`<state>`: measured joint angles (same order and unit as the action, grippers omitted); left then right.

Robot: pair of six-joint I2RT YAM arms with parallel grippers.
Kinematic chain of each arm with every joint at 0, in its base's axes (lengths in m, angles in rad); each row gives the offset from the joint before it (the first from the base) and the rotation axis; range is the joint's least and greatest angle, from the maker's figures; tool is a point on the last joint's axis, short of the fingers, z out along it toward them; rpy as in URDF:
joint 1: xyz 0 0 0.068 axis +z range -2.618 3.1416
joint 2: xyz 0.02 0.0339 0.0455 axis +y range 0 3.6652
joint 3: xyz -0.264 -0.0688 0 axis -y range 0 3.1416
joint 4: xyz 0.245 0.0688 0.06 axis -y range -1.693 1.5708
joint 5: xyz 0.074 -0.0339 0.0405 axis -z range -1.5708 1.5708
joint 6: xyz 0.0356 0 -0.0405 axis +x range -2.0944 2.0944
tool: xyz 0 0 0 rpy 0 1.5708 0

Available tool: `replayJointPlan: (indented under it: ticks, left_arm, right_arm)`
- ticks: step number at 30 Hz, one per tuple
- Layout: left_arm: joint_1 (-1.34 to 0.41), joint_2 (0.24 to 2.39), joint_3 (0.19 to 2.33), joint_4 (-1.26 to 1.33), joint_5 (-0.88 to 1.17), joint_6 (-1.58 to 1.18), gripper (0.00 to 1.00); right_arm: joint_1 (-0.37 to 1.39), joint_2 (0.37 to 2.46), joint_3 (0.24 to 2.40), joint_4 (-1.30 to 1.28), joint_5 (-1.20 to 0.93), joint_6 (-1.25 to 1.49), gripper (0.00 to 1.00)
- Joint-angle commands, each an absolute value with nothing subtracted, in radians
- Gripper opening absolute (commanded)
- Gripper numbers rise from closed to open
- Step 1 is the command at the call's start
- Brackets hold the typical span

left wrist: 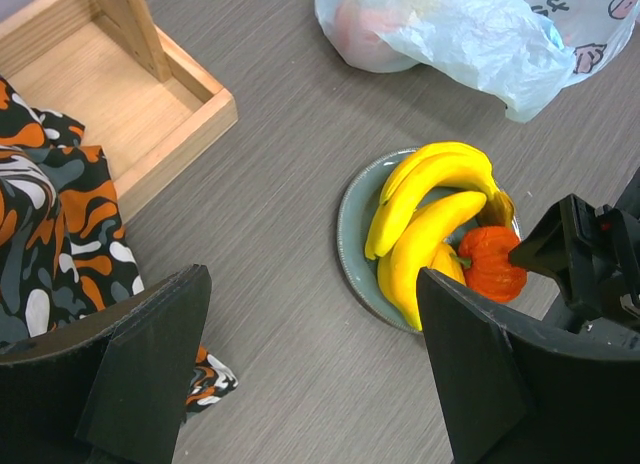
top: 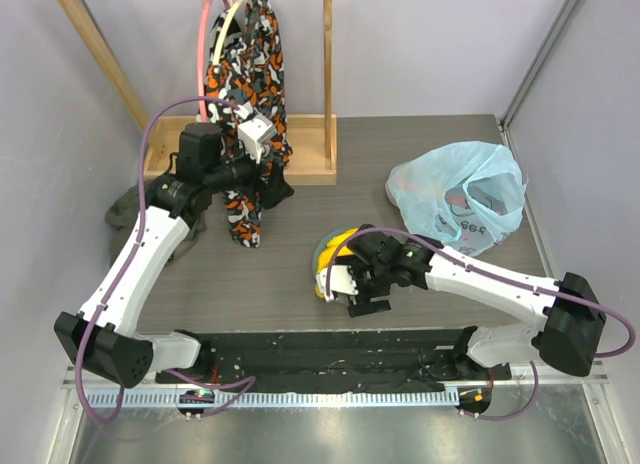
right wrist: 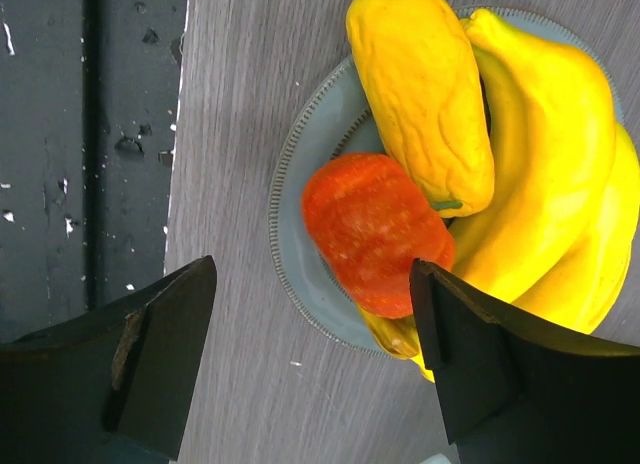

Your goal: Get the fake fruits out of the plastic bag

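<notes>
Right gripper [right wrist: 315, 354]: jaws apart, nothing clamped. It hangs over the near edge of the plate [right wrist: 288, 219], and you see the orange fruit [right wrist: 372, 232] lying on the plate below the gap, close to the right-hand finger in the wrist view. Whether that finger touches it cannot be told.

Left gripper [left wrist: 315, 374]: jaws apart and empty. It is held high at the far left, beside the patterned cloth [left wrist: 50, 214] and the wooden tray [left wrist: 110, 94], well apart from the plate.

Fruits on the plate:
- banana bunch [right wrist: 570, 164], on the side away from the table's near edge
- long yellow fruit [right wrist: 420, 94], wrinkled skin, lying against the bananas and touching the orange fruit
- orange fruit, ribbed, at the rim nearest the arm bases

Bag [top: 460, 199]: lies crumpled on the table at the far right, apart from the plate, with no gripper near it. Through the plastic at its left end you can make out a pinkish-red round shape [left wrist: 360, 29]. Which fruit it is cannot be told.
</notes>
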<state>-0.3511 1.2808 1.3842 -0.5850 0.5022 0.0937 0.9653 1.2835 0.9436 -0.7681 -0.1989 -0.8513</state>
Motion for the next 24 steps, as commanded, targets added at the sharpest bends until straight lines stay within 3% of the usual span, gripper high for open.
replayJointPlan:
  ticks: [1,10,14,18,21,24]
  left_arm:
    - [-0.347,1.266,1.379,-0.551,0.526,0.084,0.89]
    - [-0.331,1.235,1.341,-0.549,0.526,0.081,0.89]
    - [-0.324,1.227,1.332,-0.551,0.528,0.083,0.89]
    - [-0.322,1.221,1.325,-0.549,0.531,0.08,0.89]
    - [-0.322,1.221,1.318,-0.54,0.535,0.077,0.89]
    - [-0.322,1.226,1.316,-0.534,0.543,0.068,0.89]
  right_arm:
    - [0.937,1.311,1.009,-0.798,-0.227,-0.96,0.85]
    - [0.867,1.474,1.077,-0.816,-0.249,-1.141,0.85]
    - [0.865,1.493,1.059,-0.833,-0.259,-1.238,0.79]
    - [0.865,1.46,1.043,-0.839,-0.256,-1.25,0.36]
    - [0.87,1.359,0.956,-0.74,-0.21,-1.207,0.21]
    - [0.877,1.232,0.839,-0.657,-0.183,-1.218,0.19]
